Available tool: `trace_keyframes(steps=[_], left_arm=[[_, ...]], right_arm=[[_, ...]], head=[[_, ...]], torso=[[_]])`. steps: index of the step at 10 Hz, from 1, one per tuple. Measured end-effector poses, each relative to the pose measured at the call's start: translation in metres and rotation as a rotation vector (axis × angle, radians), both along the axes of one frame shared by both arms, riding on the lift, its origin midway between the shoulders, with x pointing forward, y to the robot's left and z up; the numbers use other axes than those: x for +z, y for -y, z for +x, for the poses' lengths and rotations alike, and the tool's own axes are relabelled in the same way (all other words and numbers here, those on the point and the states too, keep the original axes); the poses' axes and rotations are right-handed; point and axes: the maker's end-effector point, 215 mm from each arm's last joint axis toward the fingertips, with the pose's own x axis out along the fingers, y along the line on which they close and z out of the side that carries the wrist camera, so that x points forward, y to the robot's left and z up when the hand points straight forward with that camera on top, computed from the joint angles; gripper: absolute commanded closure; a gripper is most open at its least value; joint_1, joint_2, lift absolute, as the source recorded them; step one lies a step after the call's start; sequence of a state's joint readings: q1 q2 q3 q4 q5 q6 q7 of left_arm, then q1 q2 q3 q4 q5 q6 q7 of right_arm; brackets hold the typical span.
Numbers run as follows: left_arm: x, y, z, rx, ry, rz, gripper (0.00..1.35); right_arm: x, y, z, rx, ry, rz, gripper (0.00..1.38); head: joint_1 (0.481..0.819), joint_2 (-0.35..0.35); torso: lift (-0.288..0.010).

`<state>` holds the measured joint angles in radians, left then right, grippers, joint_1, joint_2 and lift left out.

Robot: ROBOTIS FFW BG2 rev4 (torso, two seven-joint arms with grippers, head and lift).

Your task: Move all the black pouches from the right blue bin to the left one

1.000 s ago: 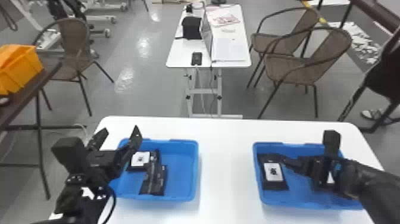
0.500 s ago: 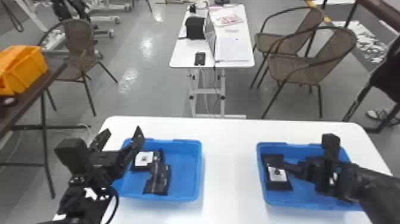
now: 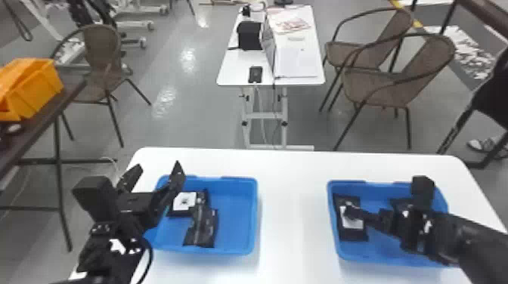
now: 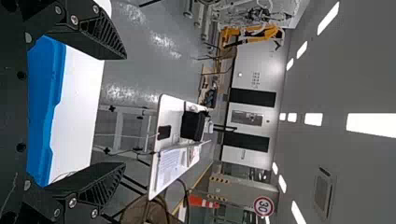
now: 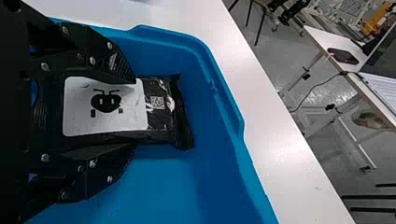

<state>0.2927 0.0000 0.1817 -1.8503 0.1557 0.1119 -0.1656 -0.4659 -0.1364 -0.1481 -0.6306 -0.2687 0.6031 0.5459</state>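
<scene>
Right gripper (image 3: 353,213) pinches a crinkly black pouch (image 5: 107,108) in the smooth right blue bin (image 3: 385,251); left gripper's (image 3: 157,169) flat fingers are wide open.

Bins of blue plastic: two (image 3: 238,215) (image 3: 381,245). Small black pouches: at least three (image 3: 185,200) (image 3: 204,226) (image 3: 353,236) (image 3: 400,204), two visible in the left bin and one in the right, overlaps obscuring an exact total. Black pincers: two (image 3: 158,166) (image 3: 351,211). Brown woven chairs with dark metal frames: three (image 3: 100,41) (image 3: 431,68) (image 3: 393,32). White tabletop bearing the bins: one (image 3: 293,196).
</scene>
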Motion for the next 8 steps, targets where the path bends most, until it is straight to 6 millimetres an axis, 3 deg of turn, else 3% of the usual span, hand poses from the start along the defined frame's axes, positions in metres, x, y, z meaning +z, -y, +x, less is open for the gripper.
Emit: trace_keyframes(steps=[3, 5, 6, 8], left_arm=[[-0.001, 0.000, -0.001, 0.001, -0.002, 0.002, 0.22], [0.001, 0.002, 0.000, -0.001, 0.005, -0.002, 0.22], [0.003, 0.003, 0.001, -0.003, 0.012, -0.009, 0.22], [0.008, 0.004, 0.003, -0.004, 0.023, -0.028, 0.22]], right_arm=[[0.001, -0.006, -0.004, -0.048, 0.014, 0.064, 1.28], [0.013, -0.008, -0.002, -0.055, 0.049, 0.087, 1.28], [0.026, -0.010, -0.002, -0.048, 0.085, 0.095, 1.28], [0.085, -0.017, 0.010, 0.000, 0.218, 0.082, 1.28]], head=[[0.695, 0.090], [0.695, 0.090], [0.695, 0.090], [0.695, 0.092]], torso=[[0.010], [0.010], [0.010], [0.010]])
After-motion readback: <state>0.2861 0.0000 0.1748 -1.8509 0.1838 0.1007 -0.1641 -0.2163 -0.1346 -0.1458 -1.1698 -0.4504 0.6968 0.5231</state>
